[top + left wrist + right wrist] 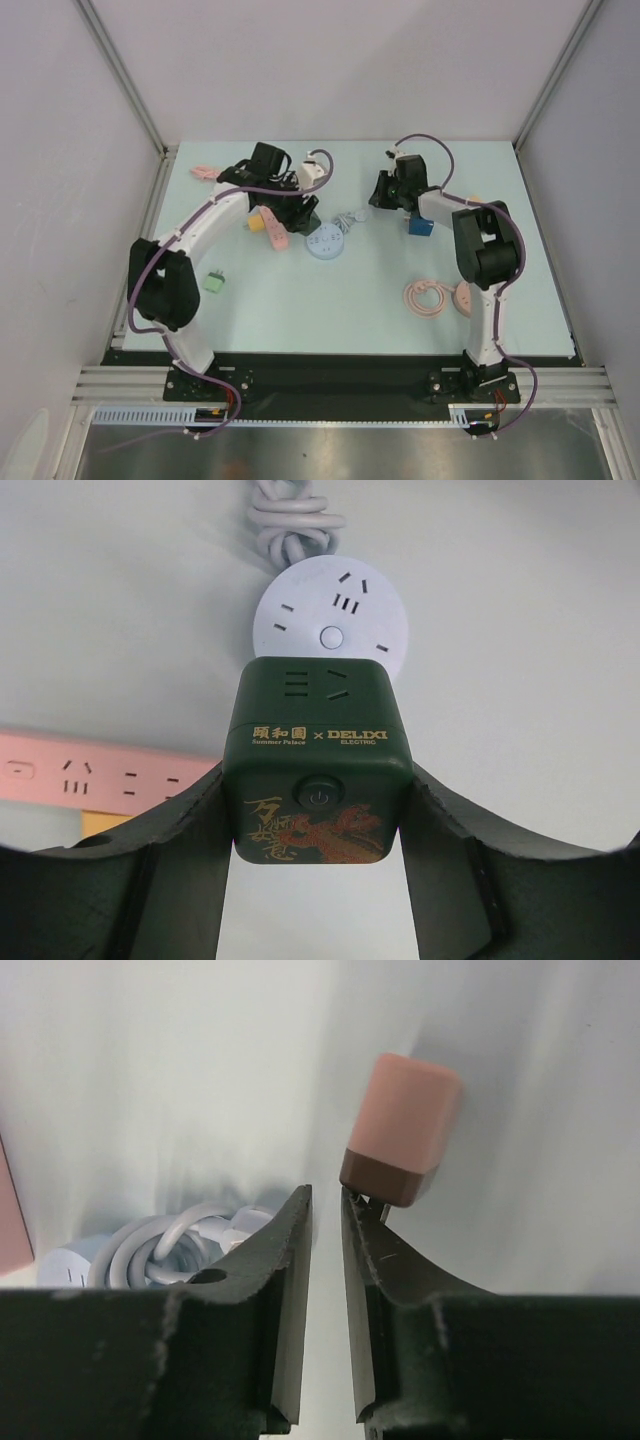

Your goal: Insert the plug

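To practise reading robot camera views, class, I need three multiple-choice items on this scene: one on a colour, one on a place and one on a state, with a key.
1. What colour is the power strip at the left of the left wrist view?
A. Blue
B. Pink
C. Black

2. Where is the round white socket in that view?
A. On top of the power strip
B. On the table just beyond the green cube socket
C. Under the power strip

3. What is the left gripper doing?
A. Standing wide open and empty
B. Shut on nothing
C. Holding the green cube socket

Key: 1 B, as the strip is plainly pink. 2 B, as the white disc shows right past the cube's far edge. 3 C, as both fingers press against the cube's sides.
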`<state>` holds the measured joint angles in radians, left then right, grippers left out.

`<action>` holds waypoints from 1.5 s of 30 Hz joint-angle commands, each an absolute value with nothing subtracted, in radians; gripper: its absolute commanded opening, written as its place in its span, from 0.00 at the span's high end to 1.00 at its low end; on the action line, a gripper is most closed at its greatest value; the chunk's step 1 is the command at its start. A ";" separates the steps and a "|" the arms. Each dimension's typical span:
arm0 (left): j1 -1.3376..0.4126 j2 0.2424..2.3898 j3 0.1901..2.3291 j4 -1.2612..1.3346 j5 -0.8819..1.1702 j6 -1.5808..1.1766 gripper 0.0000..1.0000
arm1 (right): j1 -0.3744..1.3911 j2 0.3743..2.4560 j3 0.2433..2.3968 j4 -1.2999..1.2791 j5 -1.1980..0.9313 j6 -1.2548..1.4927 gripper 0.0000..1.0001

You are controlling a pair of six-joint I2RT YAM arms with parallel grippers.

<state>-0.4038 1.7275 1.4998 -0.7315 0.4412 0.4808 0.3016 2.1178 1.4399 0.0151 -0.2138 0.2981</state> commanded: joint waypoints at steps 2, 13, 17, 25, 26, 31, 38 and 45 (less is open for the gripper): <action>-0.457 1.743 1.546 -0.775 0.468 0.526 0.99 | 0.296 1.967 1.375 0.046 -0.265 0.310 0.71; -0.463 1.778 1.572 -0.850 0.411 0.729 1.00 | 0.298 1.536 1.053 -0.008 -0.271 0.425 0.39; -0.466 1.839 1.612 -0.859 0.468 0.762 1.00 | 0.299 1.421 0.959 0.055 -0.281 0.439 0.23; -0.476 1.936 1.672 -0.914 0.460 0.837 1.00 | 0.264 1.318 0.897 0.044 -0.250 0.460 0.00; -0.477 1.936 1.672 -0.914 0.465 0.845 1.00 | 0.250 1.313 0.888 0.051 -0.255 0.463 0.00; -0.483 1.933 1.674 -0.913 0.454 0.885 1.00 | 0.221 1.289 0.868 0.081 -0.296 0.489 0.00; -0.483 1.983 1.709 -0.945 0.385 0.902 1.00 | 0.210 1.272 0.861 0.098 -0.322 0.500 0.00; -0.483 1.994 1.727 -0.953 0.374 0.900 1.00 | 0.203 1.267 0.859 0.098 -0.336 0.505 0.00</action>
